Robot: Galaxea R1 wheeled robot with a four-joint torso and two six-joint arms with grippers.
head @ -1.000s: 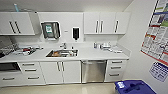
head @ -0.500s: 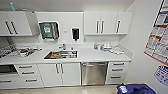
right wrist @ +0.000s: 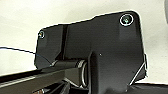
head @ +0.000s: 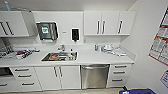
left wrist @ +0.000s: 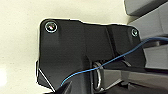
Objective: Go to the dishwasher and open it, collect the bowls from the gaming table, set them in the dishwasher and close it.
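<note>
Fingers — whether open or closed, I cannot tell on either arm. The dishwasher point(head: 95, 76) sits shut under the worktop point(head: 100, 59), right of the sink point(head: 60, 56) — between white cabinets.

The head view looks from high up, forward and down, squarely at a kitchen wall with the dishwasher point(head: 95, 75) near centre, some way off, while both wrist views face pale floor close by.
</note>
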